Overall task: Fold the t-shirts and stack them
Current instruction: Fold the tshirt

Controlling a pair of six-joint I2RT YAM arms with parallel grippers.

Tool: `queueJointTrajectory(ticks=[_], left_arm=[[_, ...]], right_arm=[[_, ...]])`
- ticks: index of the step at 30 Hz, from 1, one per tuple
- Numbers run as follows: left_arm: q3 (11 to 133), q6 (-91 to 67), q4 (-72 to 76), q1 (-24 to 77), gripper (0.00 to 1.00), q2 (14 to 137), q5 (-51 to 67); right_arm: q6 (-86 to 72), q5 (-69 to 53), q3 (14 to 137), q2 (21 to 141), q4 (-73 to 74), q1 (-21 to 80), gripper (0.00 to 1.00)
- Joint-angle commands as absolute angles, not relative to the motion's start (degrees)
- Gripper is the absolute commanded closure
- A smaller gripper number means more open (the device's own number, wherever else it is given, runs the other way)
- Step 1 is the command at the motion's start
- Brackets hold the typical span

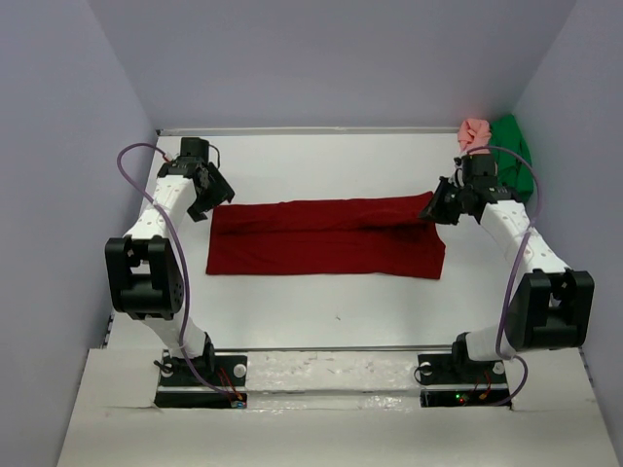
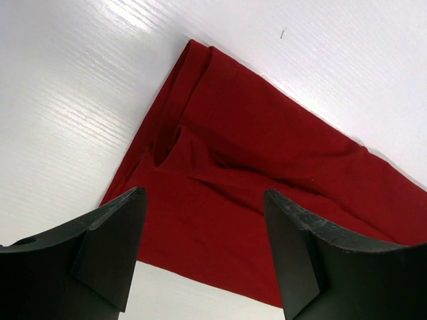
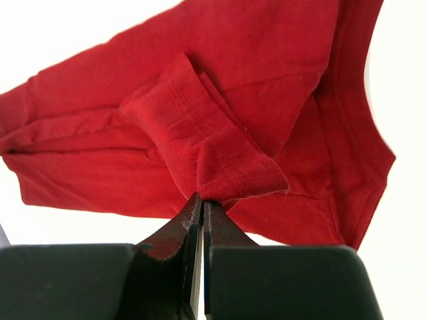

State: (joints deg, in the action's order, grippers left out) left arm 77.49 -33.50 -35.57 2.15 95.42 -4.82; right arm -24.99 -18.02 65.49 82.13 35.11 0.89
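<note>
right pincer (image 3: 201, 201) clamped on dark red t-shirt (image 1: 326, 243), folded lengthwise, left pincer (image 2: 203, 195) wide open

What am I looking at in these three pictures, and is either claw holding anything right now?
Two robot arms are bolted at the near edge of a white table. One picture looks down from above and behind them; the other two come from wrist cameras, with each arm's own fingers at the bottom. A dark red t-shirt lies folded into a long band across the table. The left claw is open above its left end, holding nothing. The right claw is shut on a fold of that shirt at the other end. A pink t-shirt and a green t-shirt sit bunched in the far right corner.
</note>
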Motion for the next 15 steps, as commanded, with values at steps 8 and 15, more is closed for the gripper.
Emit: queueJointTrajectory(ticks=[8, 15], left_arm=[[79.0, -32.6, -37.6, 5.7, 0.32, 96.5, -8.0], [76.6, -33.7, -39.0, 7.4, 0.25, 99.2, -12.2]], right_arm=[[-24.6, -18.2, 67.1, 82.7, 31.6, 1.9, 1.00], [-24.1, -18.7, 69.5, 82.9, 31.5, 1.9, 1.00]])
